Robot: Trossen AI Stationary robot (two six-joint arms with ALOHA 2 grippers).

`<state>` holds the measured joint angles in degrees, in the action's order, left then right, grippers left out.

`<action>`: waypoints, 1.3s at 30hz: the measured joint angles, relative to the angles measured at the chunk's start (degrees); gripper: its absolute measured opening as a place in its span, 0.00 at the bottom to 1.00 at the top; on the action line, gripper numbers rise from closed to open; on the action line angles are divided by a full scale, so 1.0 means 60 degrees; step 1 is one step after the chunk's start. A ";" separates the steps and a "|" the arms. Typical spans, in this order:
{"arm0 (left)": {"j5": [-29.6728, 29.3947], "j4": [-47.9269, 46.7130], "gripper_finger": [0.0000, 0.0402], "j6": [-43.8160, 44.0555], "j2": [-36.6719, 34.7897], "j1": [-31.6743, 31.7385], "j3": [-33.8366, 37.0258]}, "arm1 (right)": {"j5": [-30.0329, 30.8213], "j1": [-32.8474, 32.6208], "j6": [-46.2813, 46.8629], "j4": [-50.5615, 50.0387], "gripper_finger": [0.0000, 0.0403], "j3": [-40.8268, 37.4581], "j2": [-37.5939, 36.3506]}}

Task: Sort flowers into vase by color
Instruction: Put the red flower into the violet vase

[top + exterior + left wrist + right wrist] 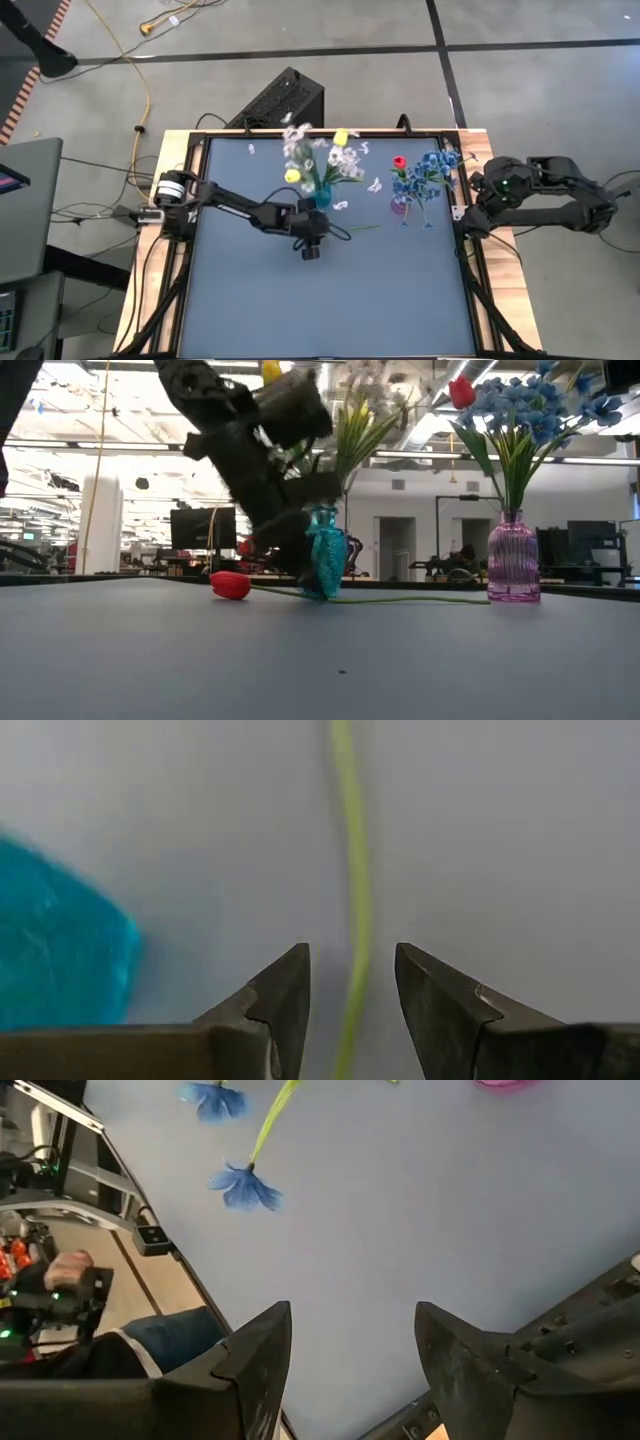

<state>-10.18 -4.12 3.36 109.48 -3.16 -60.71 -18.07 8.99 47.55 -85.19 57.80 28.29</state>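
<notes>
A red tulip lies flat on the table, its bud (230,585) toward the left and its green stem (352,870) running right past the teal vase (322,196), which holds yellow and white flowers. My left gripper (352,952) hangs open just above this stem, one finger on each side, touching nothing; in the high view it (311,248) hides the bud. The pink vase (513,560) holds blue sprays and one red tulip (461,392). My right gripper (352,1315) waits open and raised at the table's right edge (470,215).
White blossoms (375,185) spread out on their stems above the teal vase. A black box (280,100) stands beyond the far edge. The near half of the table (330,310) is bare. A person's leg (150,1340) shows beside the table in the right wrist view.
</notes>
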 joint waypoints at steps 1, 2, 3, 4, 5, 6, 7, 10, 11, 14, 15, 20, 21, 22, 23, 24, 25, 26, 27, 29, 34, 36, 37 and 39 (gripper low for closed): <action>-0.0098 -0.0339 0.34 -0.0010 0.0044 0.0071 0.0011 | -0.0023 0.0000 0.0000 0.0028 0.59 -0.0025 0.0000; -0.0240 -0.0472 0.34 -0.0041 0.0054 0.0110 0.0025 | -0.0036 0.0000 -0.0007 0.0105 0.59 -0.0035 0.0000; -0.0441 -0.0557 0.34 -0.0106 0.0040 0.0142 -0.0001 | -0.0039 0.0000 -0.0071 0.0164 0.59 -0.0036 0.0004; -0.0397 -0.0631 0.34 -0.0157 0.0035 0.0192 0.0023 | -0.0040 0.0000 -0.0125 0.0179 0.59 -0.0036 0.0005; -0.0184 -0.0609 0.34 -0.0268 0.0035 0.0233 0.0021 | -0.0040 0.0000 -0.0143 0.0184 0.59 -0.0036 0.0004; 0.0101 -0.0617 0.34 -0.0402 0.0035 0.0267 0.0018 | -0.0040 0.0000 -0.0144 0.0204 0.59 -0.0036 0.0004; 0.0329 -0.0649 0.34 -0.0511 0.0035 0.0277 0.0018 | -0.0040 0.0000 -0.0144 0.0210 0.59 -0.0036 0.0004; 0.0348 -0.0867 0.34 -0.0550 0.0035 0.0215 0.0001 | -0.0041 0.0000 -0.0146 0.0215 0.59 -0.0036 0.0004; 0.0318 -0.0965 0.34 -0.0531 0.0029 0.0193 0.0000 | -0.0039 0.0000 -0.0146 0.0215 0.59 -0.0036 0.0004; 0.0296 -0.1221 0.34 -0.0521 0.0019 0.0122 -0.0004 | -0.0036 0.0000 -0.0149 0.0221 0.59 -0.0036 0.0004; 0.0296 -0.1293 0.34 -0.0503 0.0014 0.0102 -0.0004 | -0.0031 0.0000 -0.0149 0.0236 0.59 -0.0036 0.0004; 0.0308 -0.1647 0.21 -0.0160 0.0002 -0.0056 -0.0007 | -0.0007 0.0002 -0.0149 0.0285 0.59 -0.0036 0.0004; 0.0320 -0.1680 0.16 -0.0075 0.0002 -0.0097 -0.0007 | -0.0007 0.0007 -0.0149 0.0290 0.59 -0.0036 0.0004; 0.0324 -0.1703 0.10 0.0008 0.0000 -0.0145 -0.0007 | -0.0007 0.0007 -0.0153 0.0299 0.59 -0.0036 0.0004; 0.0318 -0.1721 0.05 0.0084 -0.0002 -0.0203 -0.0006 | -0.0007 0.0004 -0.0153 0.0306 0.59 -0.0036 0.0004; 0.0288 -0.1720 0.03 0.0207 -0.0003 -0.0273 0.0001 | -0.0007 0.0004 -0.0153 0.0306 0.59 -0.0036 0.0004; 0.0225 -0.1723 0.02 0.0319 -0.0055 -0.0366 0.0011 | -0.0009 0.0004 -0.0153 0.0306 0.59 -0.0036 0.0004; 0.0216 -0.1774 0.02 0.0383 -0.0120 -0.0477 0.0026 | -0.0033 0.0004 -0.0153 0.0306 0.59 -0.0036 0.0004; 0.0219 -0.1845 0.02 0.0473 -0.0174 -0.0606 0.0018 | -0.0121 0.0004 -0.0153 0.0303 0.59 -0.0036 0.0004; 0.0435 -0.2216 0.01 0.0775 -0.0465 -0.0904 0.0015 | -0.0402 0.0004 -0.0157 0.0306 0.59 -0.0036 0.0004; 0.1067 -0.2824 0.00 0.1099 -0.1578 -0.1639 -0.0058 | -0.0717 0.0004 -0.0288 0.0302 0.59 -0.0036 0.0004; 0.1302 -0.2876 0.00 0.1130 -0.2107 -0.1871 -0.0079 | -0.0717 0.0004 -0.0486 0.0375 0.59 -0.0036 0.0004; 0.1381 -0.2958 0.00 0.1163 -0.2360 -0.1991 -0.0080 | -0.0717 0.0004 -0.0606 0.0534 0.59 -0.0036 0.0004; 0.1625 -0.3002 0.00 0.1383 -0.2946 -0.2154 -0.0073 | -0.0720 0.0004 -0.0873 0.1106 0.59 -0.0036 0.0004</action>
<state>-0.43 -22.13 11.66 91.80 -16.08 -61.14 -22.39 9.02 42.31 -78.55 57.58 28.32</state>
